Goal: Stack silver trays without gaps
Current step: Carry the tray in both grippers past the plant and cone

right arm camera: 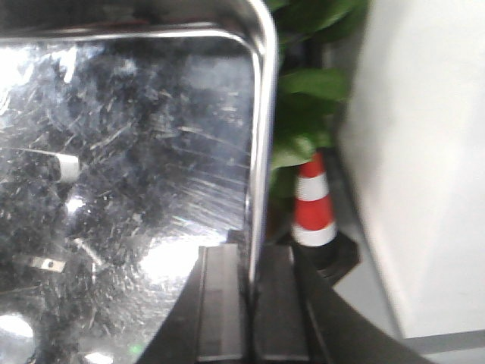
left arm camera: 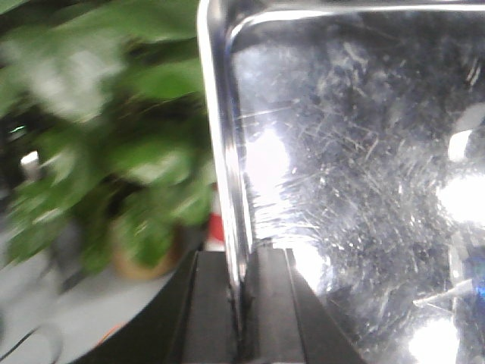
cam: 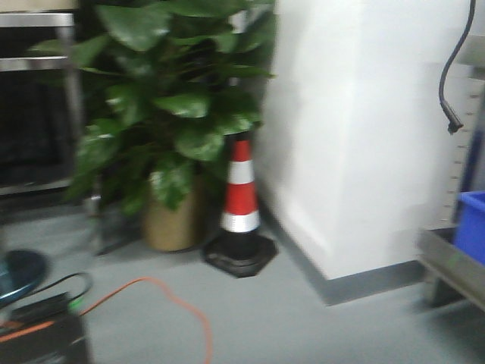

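Note:
A scratched silver tray (left arm camera: 356,174) fills most of the left wrist view. My left gripper (left arm camera: 241,303) is shut on its left rim, one black finger on each side of the wall. The same tray (right arm camera: 129,174) fills the right wrist view. My right gripper (right arm camera: 251,303) is shut on its right rim in the same way. The tray is held up in the air, with the floor and the plant behind it. In the front view neither the tray nor the grippers show. No second tray is in view.
A large potted plant (cam: 170,114) stands ahead on the left, with a red and white cone (cam: 241,205) beside it. A white wall block (cam: 364,136) is on the right. A metal rack edge (cam: 447,265) with a blue bin (cam: 471,224) is at far right. An orange cable (cam: 178,303) lies on the floor.

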